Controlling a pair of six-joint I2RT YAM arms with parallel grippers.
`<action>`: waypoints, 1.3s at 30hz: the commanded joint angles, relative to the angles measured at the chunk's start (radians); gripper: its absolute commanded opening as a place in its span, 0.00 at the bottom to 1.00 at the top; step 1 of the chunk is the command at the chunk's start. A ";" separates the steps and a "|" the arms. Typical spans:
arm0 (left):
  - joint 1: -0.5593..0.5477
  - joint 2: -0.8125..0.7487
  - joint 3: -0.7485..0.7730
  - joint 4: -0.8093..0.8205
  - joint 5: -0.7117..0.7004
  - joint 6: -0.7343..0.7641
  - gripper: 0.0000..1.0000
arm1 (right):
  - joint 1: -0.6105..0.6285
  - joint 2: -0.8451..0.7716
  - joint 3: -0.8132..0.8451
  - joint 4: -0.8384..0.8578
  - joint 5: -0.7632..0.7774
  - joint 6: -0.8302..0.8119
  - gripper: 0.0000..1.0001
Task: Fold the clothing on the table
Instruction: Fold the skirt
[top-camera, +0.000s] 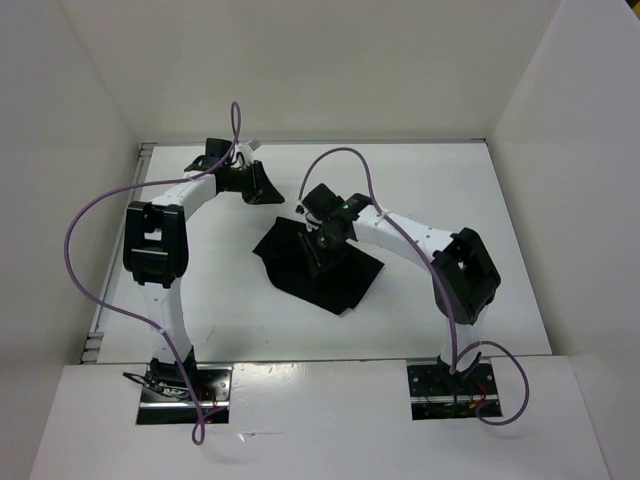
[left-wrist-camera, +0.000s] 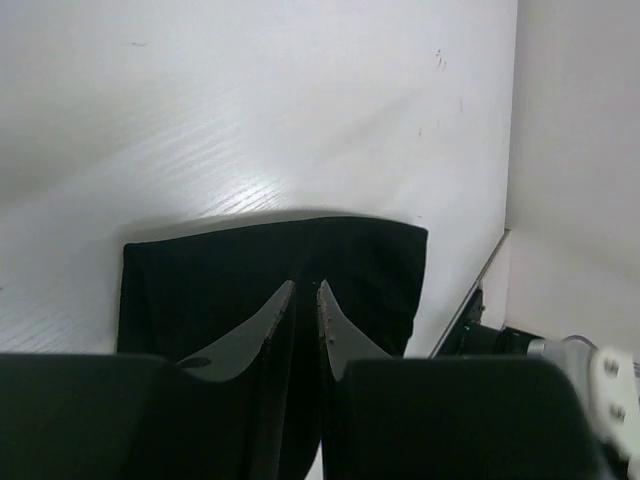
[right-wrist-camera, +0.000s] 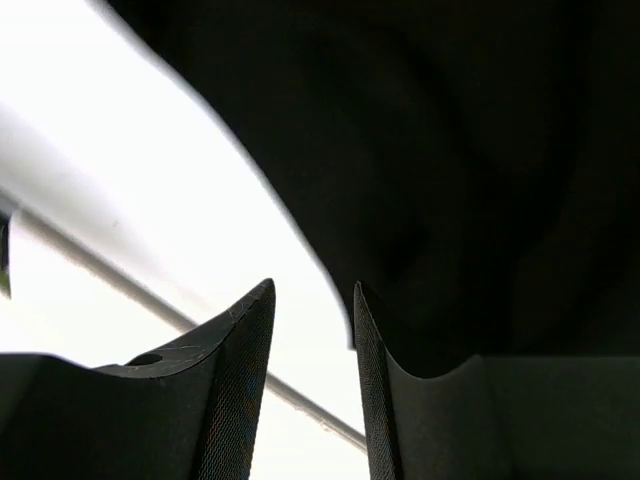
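The clothing, a black cloth (top-camera: 345, 282), lies crumpled in the middle of the white table (top-camera: 450, 190). My right gripper (top-camera: 325, 250) hovers over the cloth's left part. In the right wrist view this gripper (right-wrist-camera: 312, 285) is open, with only white table showing in the gap and the cloth (right-wrist-camera: 450, 150) beyond its right finger. My left gripper (top-camera: 248, 180) is at the back left, apart from the middle cloth. Its jaws (left-wrist-camera: 305, 283) stand narrow with nothing between the tips, and the cloth lies on the table beyond them.
White walls close in the table on three sides. A thin metal edge (top-camera: 143, 160) runs along the left and back, near my left gripper. A grey rail (right-wrist-camera: 100, 270) crosses the right wrist view. Purple cables (top-camera: 90, 210) loop off both arms.
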 joint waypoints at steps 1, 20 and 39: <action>0.001 -0.026 0.007 0.030 0.053 -0.011 0.21 | -0.044 -0.038 0.060 0.020 0.064 0.030 0.43; -0.011 -0.137 -0.249 -0.131 -0.117 0.109 0.43 | -0.172 0.006 -0.013 0.127 0.256 0.219 0.43; 0.007 -0.202 -0.284 -0.192 -0.117 0.161 0.43 | 0.005 -0.185 -0.137 0.013 -0.141 0.079 0.16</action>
